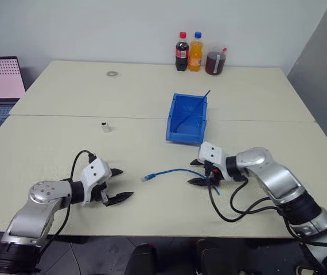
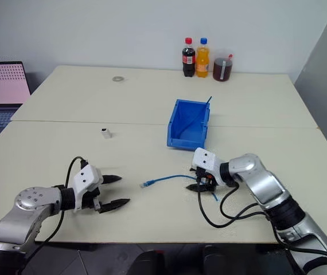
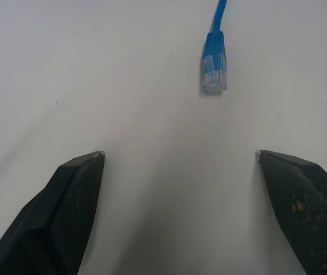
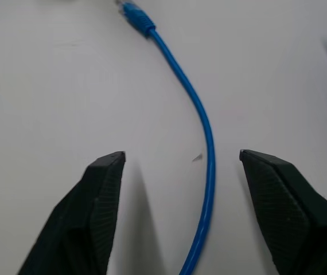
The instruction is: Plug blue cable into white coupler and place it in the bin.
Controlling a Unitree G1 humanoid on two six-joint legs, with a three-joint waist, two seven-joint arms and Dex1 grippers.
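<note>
our right pincer [image 1: 199,172] hangs released over the table [image 1: 54,143], its two fingers spread to either side of the blue cable [image 1: 172,172], which lies loose on the tabletop between them and runs away toward our left pincer [image 1: 119,184]. that one is spread wide too, grasping nothing, with the cable's clear plug [image 3: 214,71] just ahead of its fingertips. the white coupler [image 1: 105,126] sits well beyond the left pincer, apart from everything; the bin [image 1: 178,133] stands just past the right one. we judge the cable light, limp and springy, likely to curl away, so we would take it just behind the stiff plug. the coupler looks small and slippery, best pinched across its flat sides.
</note>
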